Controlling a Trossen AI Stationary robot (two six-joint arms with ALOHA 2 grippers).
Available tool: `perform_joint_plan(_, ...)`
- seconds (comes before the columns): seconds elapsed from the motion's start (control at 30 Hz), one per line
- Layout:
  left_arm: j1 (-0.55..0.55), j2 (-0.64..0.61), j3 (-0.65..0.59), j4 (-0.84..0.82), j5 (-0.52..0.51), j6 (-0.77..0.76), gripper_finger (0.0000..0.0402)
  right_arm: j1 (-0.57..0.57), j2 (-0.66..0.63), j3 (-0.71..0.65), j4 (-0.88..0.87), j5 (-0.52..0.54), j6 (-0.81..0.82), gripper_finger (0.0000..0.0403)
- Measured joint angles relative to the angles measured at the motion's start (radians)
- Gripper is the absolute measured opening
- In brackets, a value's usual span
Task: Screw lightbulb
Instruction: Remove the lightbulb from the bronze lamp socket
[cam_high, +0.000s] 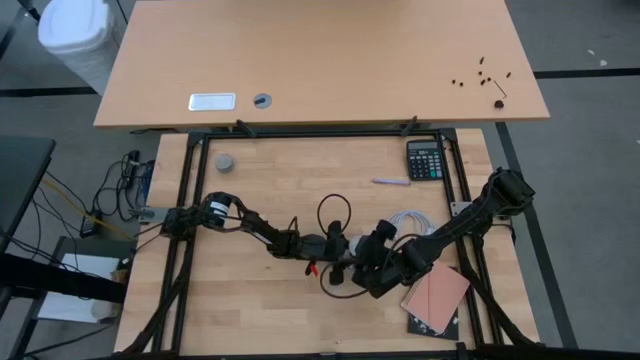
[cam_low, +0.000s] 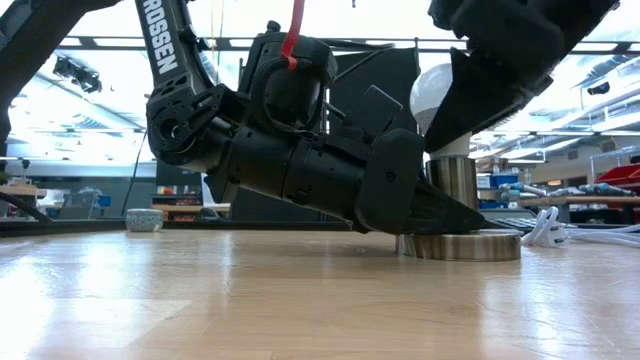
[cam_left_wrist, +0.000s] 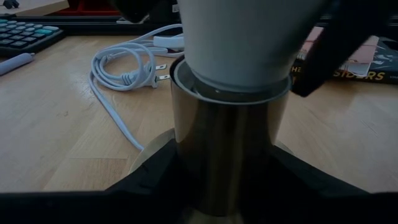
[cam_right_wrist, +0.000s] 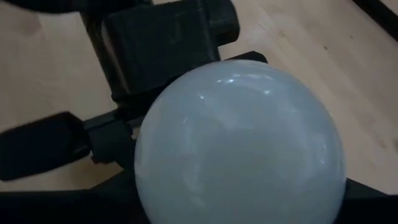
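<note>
Lightbulb (cam_low: 436, 92) sits upright in the metal socket (cam_left_wrist: 224, 149) of the round lamp base (cam_low: 462, 245), near the middle of the table (cam_high: 250, 300). Right gripper (cam_right_wrist: 239, 211) comes down over the bulb, fingers part open around the white glass, presumably to twist it home. Left gripper (cam_left_wrist: 217, 186) lies low on the wood, its fingers clamped either side of the socket, apparently to stop the base turning. A coiled white cord (cam_left_wrist: 124, 68) and a calculator (cam_high: 425, 159) lie farther off.

white lightbulb (cam_low: 432, 92) in silvery socket base (cam_low: 462, 243), gripper (cam_low: 440, 215) bracing base
</note>
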Motion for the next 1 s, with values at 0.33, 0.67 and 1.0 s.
perform_joint_plan(0.33,0.0,0.0,0.0,0.001,-0.001,0.001,0.0189,-0.008,-0.006,0.0,-0.002,-0.027,-0.223,0.0233)
perform_joint_plan(0.67,0.0,0.0,0.003,0.006,-0.006,0.006,0.0189,-0.07,-0.067,0.0,-0.024,-0.198,-0.528,0.0233)
perform_joint_plan(1.0,-0.001,0.0,0.0,0.0,0.024,0.024,0.0189,-0.196,-0.093,0.005,-0.048,-0.543,-0.848,0.0232)
